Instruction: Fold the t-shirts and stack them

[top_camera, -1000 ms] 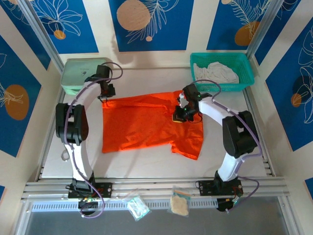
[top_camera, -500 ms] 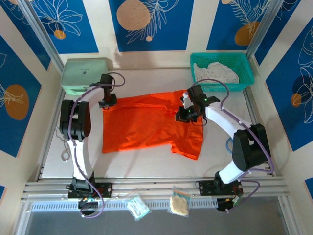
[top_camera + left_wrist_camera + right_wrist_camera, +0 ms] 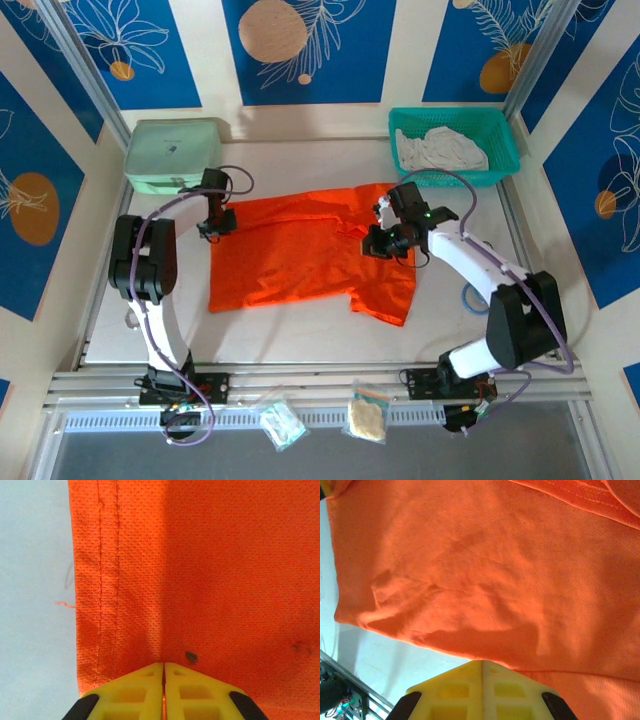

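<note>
**Both pincers shut and empty above the orange tee**

The orange tee (image 3: 300, 255) lies spread over the middle of the tabletop (image 3: 290, 335). It is mostly flat, with one sleeve hanging toward 5 o'clock and its far edge rumpled.

The left pincer (image 3: 213, 222) sits at the tee's 10 o'clock corner, just inside the stitched hem. In the left wrist view its yellow fingers (image 3: 130, 692) are pressed together. The orange cloth (image 3: 225, 570) lies flat beneath them, and a shadow's edge runs away from the tips.

The right pincer (image 3: 378, 243) is over the tee toward 2 o'clock, near the collar. Its fingers (image 3: 455, 690) are also closed, empty above the cloth (image 3: 495, 570). The cloth lies on the tabletop in soft wrinkles in front of them.

At 1 o'clock, against the far edge, a teal basket (image 3: 500, 170) holds a crumpled white tee (image 3: 440, 150). At 11 o'clock, well apart from the basket, stands a mint-green case (image 3: 170, 150). The left arm curves just in front of it.

At 6 o'clock, on the rail between the two arm bases, lie two small clear bags (image 3: 283, 420).
</note>
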